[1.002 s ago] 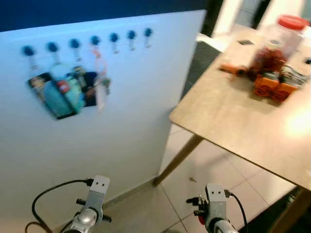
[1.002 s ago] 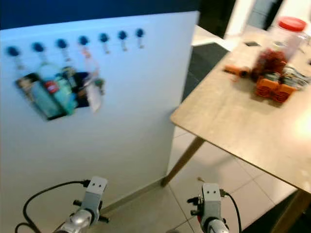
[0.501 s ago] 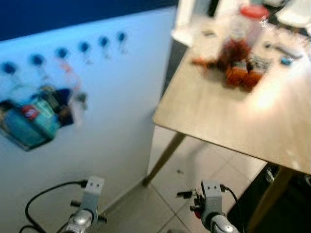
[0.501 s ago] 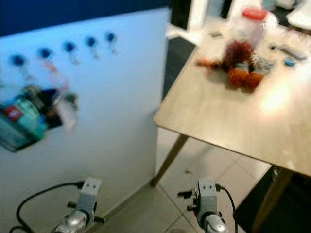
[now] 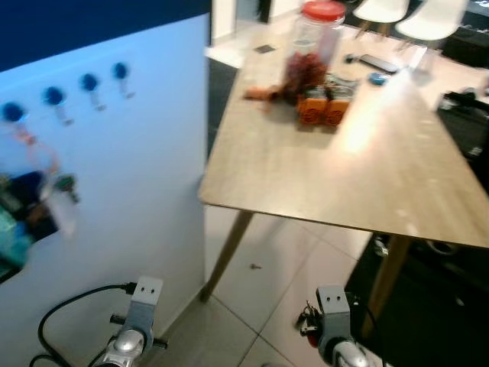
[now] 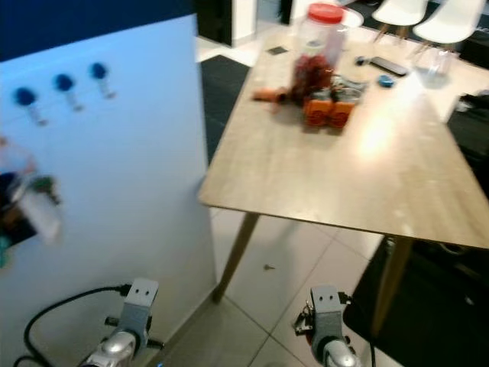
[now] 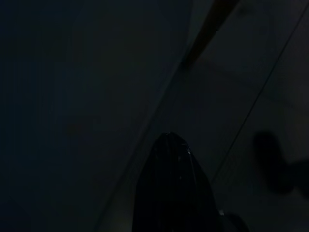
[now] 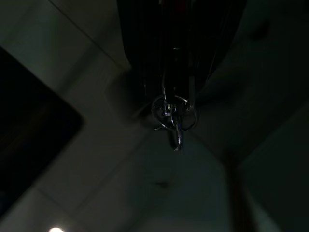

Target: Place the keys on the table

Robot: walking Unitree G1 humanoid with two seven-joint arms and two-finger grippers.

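The keys [image 8: 174, 116], a metal ring with a small key hanging from it, dangle from the tips of my right gripper [image 8: 176, 92], which is shut on them above the tiled floor. My right arm [image 5: 333, 325] hangs low, in front of the wooden table [image 5: 306, 180] and below its near edge. The left arm [image 5: 137, 321] hangs idle beside the white panel. In its dark wrist view my left gripper [image 7: 170, 145] shows as one black tip, fingers together, with nothing held.
On the table's far end stand a red-lidded jar [image 5: 312, 42], orange items [image 5: 322, 109] and a remote [image 5: 377, 63]. A white panel [image 5: 137, 176] with blue hooks [image 5: 90, 81] and hanging items [image 5: 46, 199] stands at my left. White chairs [image 5: 405, 11] stand behind the table.
The camera has swung to the right: the white panel has slid to the left edge and the table now lies in the middle. Both arms have swung round with the camera.
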